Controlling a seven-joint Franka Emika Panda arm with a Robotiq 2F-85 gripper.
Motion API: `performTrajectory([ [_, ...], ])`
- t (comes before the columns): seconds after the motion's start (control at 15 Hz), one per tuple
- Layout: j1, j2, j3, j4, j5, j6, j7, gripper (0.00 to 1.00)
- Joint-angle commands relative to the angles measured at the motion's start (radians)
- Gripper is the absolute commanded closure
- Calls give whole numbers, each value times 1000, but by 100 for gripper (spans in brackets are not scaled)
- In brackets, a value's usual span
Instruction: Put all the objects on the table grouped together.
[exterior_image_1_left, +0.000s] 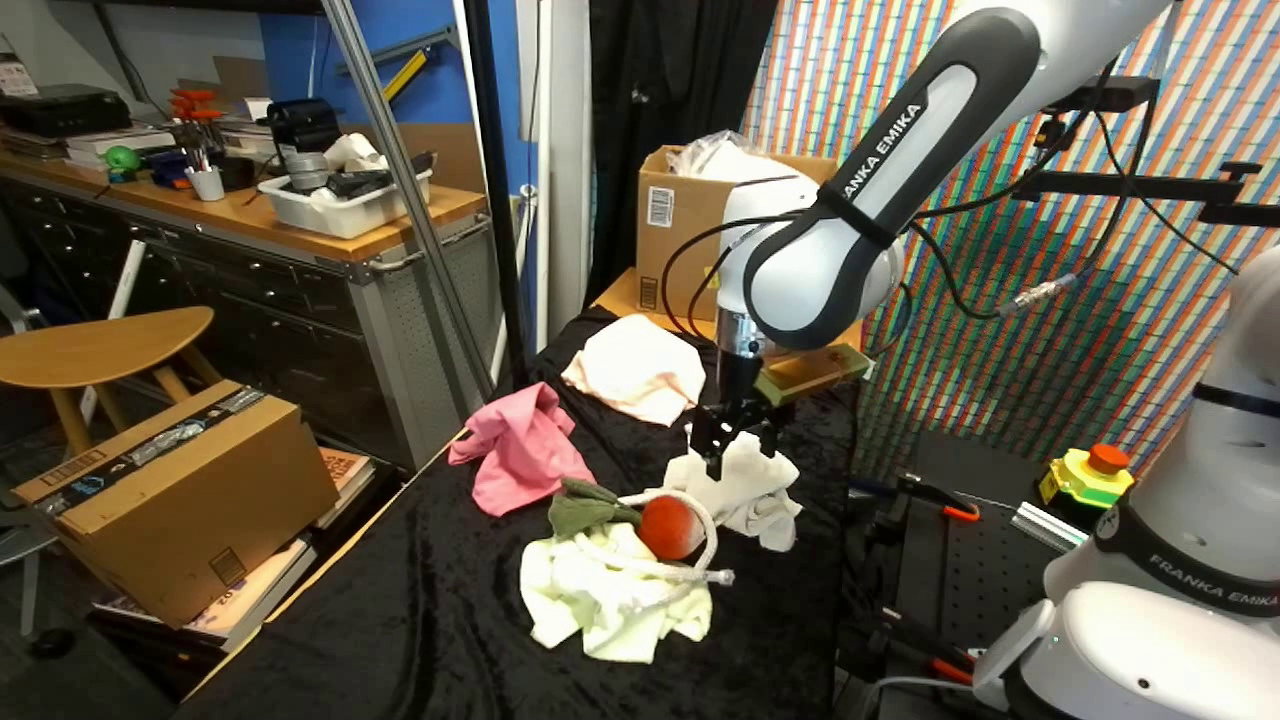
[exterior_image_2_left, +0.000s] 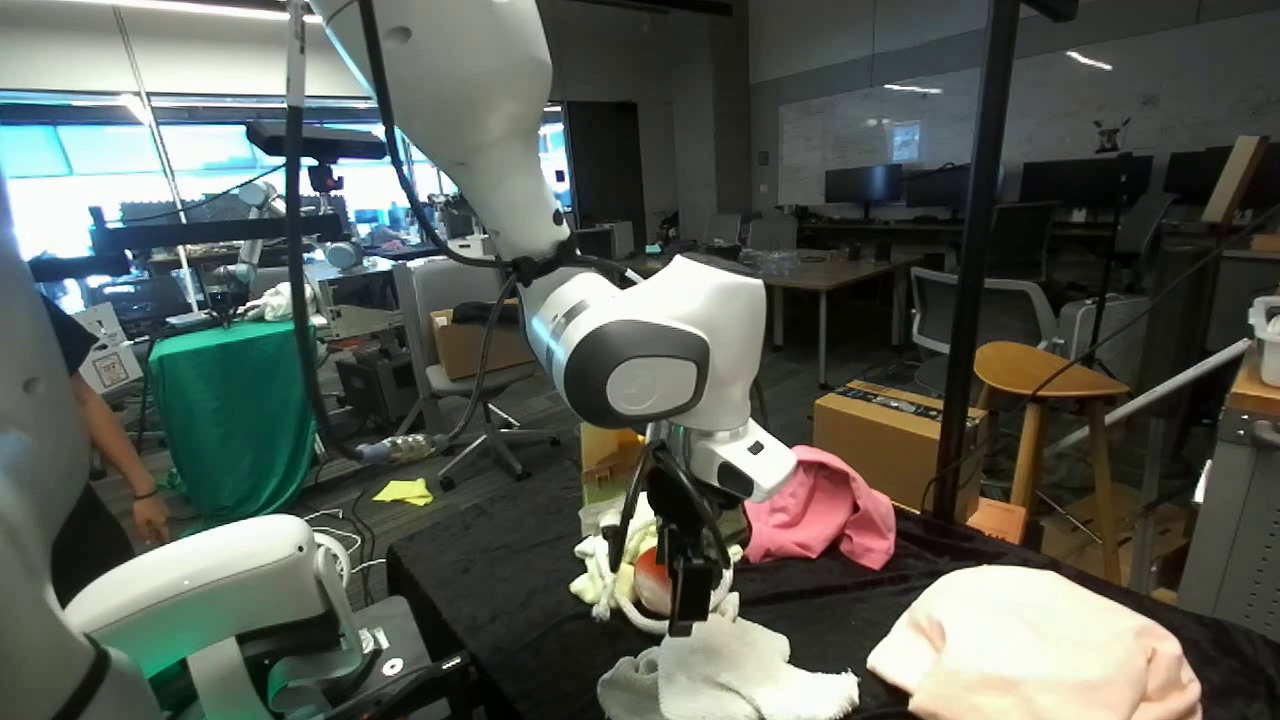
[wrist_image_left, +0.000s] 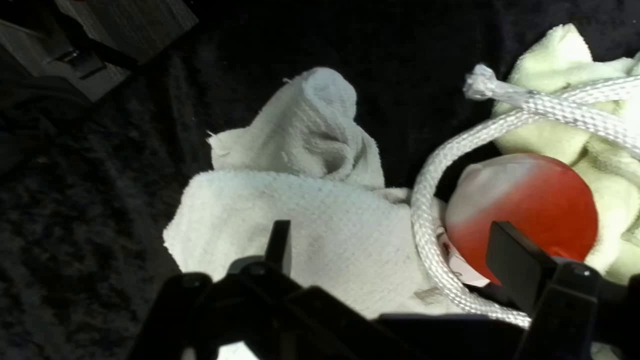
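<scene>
Spanning much of both exterior views, the black-covered table carries four crumpled rags. Robot arm reaches over it, wrist directed down. Behind the arm, in an exterior view, a brown cardboard box bears a white label. Rags, by position: the pale peach rag lies on the side toward the box; the pink rag, bunched into a peak, is near it, a gap between them; the pale yellow-green rag lies at the group's opposite side from the box; the white rag lies below the gripper. Gripper fingers stand wide apart; in the wrist view one shows against the white rag, the other against a red-and-white round object. Contact between fingertips and cloth cannot be told. White braided rope curves round that object, passing along the white rag's edge and across the yellow-green rag, and crosses itself near its tip. Round object sits within the loop, just beside the yellow-green rag. Dark green piece, material unclear, lies just beside the round object, at the edge of the yellow-green rag, in an exterior view.
</scene>
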Motion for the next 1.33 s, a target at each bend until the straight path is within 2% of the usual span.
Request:
performTrajectory([
  [0.0,-33,-25,-3,-78,54,74,-64,0],
  [0.4,-106,23,11,-70,197,101,-243,0],
  [0.67,-154,60,48,-51,352,114,-405,0],
  [0.93,-174,93,78,-30,468,106,-529,0],
  [1.27,-159,129,79,-22,461,123,-550,0],
])
